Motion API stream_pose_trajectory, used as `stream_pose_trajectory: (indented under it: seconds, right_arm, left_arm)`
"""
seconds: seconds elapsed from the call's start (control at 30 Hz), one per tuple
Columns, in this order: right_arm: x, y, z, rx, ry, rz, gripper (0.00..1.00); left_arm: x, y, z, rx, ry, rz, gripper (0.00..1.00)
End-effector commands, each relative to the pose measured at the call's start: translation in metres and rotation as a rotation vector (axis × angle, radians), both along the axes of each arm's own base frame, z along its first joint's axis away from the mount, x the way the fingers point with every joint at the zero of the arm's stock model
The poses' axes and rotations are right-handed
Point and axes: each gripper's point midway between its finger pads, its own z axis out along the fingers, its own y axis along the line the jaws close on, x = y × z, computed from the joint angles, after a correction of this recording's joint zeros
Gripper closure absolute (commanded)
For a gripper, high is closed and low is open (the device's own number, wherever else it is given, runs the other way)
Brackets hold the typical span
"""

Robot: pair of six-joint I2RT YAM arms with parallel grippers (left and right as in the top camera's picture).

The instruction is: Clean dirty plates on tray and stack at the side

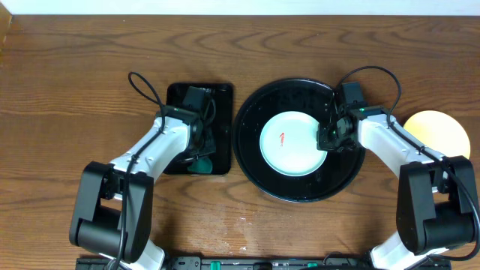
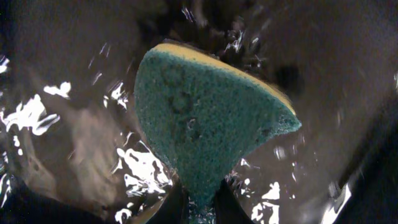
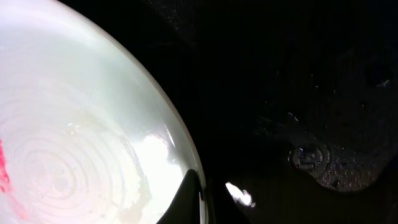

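Pale mint-white round plate (image 1: pixel 292 142) is seated centrally in glossy black round tray (image 1: pixel 251 161), margin all round, right rim pinched by right pincer (image 1: pixel 328 140). Green-yellow sponge (image 2: pixel 199 124), clamped in left pincer (image 1: pixel 199 159), is seen clearly only in left wrist view.

Sponge (image 2: pixel 205 118) in left pincer (image 2: pixel 199 208): rough green scouring face, yellow foam backing. Plate (image 3: pixel 74 124) at right pincer (image 3: pixel 202 202): smooth, glossy. Tray (image 3: pixel 298 74): glossy black, wet. Surface (image 1: pixel 75 67): matt wood grain.
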Motion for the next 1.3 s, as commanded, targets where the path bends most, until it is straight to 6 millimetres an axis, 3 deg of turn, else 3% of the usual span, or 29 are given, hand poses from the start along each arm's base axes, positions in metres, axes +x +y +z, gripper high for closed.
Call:
stream_pose_trajectory:
  seconds: [0.0,0.1,0.17,0.27,0.4,0.53,0.67,0.8,0.97,1.13,1.27]
  right_arm:
    - [-0.008,-0.001,-0.014,-0.025,0.046,-0.004,0.99]
    - [-0.008,-0.001,-0.014,-0.025,0.045,-0.005,0.99]
    - [-0.008,-0.001,-0.014,-0.025,0.045,-0.005,0.99]
    - [-0.008,-0.001,-0.014,-0.025,0.045,-0.004,0.99]
    - [-0.008,0.001,-0.014,-0.019,0.042,0.031,0.99]
    - [-0.01,0.017,-0.011,0.059,0.028,0.169,0.99]
    - [-0.01,0.022,-0.01,0.075,0.026,0.192,0.99]
    - [-0.01,0.024,-0.011,0.075,0.024,0.192,0.99]
    - [-0.01,0.024,-0.011,0.078,0.028,0.166,0.99]
    - [-0.011,0.028,-0.011,0.078,0.028,0.179,0.99]
    - [-0.013,0.032,-0.011,0.078,0.031,0.19,0.99]
  left_arm:
    - [0.022,0.0,0.048,0.009,-0.109,-0.019,0.93]
    - [0.03,0.003,0.063,0.032,-0.17,-0.023,0.92]
    - [0.033,0.011,0.061,0.094,-0.183,-0.023,0.92]
    - [0.032,0.001,0.058,0.06,-0.175,-0.039,0.93]
    - [0.044,-0.034,0.077,-0.087,-0.227,-0.081,0.92]
    - [0.055,-0.08,0.095,-0.25,-0.297,-0.16,0.92]
    - [0.058,-0.121,0.098,-0.339,-0.34,-0.221,0.92]
    - [0.055,-0.158,0.088,-0.378,-0.347,-0.261,0.93]
    - [0.046,-0.205,0.058,-0.415,-0.325,-0.307,0.92]
    - [0.025,-0.251,0.032,-0.502,-0.266,-0.382,0.93]
    - [0.015,-0.256,0.002,-0.474,-0.208,-0.381,0.92]
